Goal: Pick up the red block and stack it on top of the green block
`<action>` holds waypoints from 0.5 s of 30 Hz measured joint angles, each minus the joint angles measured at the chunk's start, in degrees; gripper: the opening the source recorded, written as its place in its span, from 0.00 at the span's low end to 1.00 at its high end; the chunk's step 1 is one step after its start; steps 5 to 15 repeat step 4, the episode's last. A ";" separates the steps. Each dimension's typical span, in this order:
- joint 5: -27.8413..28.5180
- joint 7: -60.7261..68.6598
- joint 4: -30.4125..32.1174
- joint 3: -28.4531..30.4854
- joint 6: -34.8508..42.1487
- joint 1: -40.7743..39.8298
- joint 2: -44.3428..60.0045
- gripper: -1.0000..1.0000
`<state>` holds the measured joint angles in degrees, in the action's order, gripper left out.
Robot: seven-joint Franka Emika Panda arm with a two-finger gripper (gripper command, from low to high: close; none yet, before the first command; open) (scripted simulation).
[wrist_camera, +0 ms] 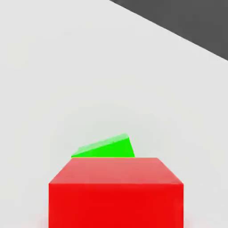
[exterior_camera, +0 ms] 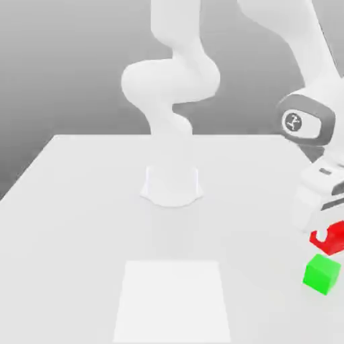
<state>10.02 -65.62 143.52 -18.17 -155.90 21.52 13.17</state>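
At the exterior view's right, the red block [exterior_camera: 334, 240] sits between the white fingers of my gripper [exterior_camera: 326, 235], which is shut on it. The hand partly covers the block's top. The green block [exterior_camera: 321, 274] rests on the white table just in front of and below the red one, apart from it. In the hand view the red block [wrist_camera: 116, 193] looms large and close. The green block [wrist_camera: 107, 148] peeks out beyond it, with its lower part hidden.
The arm's round base [exterior_camera: 172, 186] stands at the table's middle. A paler square patch [exterior_camera: 173, 302] lies on the table [exterior_camera: 80, 201] near the front edge. In the hand view, the table edge [wrist_camera: 178, 35] runs diagonally with dark ground beyond it.
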 joint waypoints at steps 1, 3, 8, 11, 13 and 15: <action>1.40 -0.99 -0.12 0.95 -1.48 0.73 1.74 1.00; 1.40 -0.99 -0.12 0.95 -1.48 0.73 1.74 1.00; 1.40 -0.99 -0.12 0.95 -1.48 0.73 1.74 1.00; 1.40 -0.99 -0.12 0.95 -1.48 0.73 1.74 1.00; 1.40 -0.99 -0.12 0.95 -1.48 0.73 1.74 1.00; 1.40 -0.99 -0.12 0.95 -1.48 0.73 1.74 1.00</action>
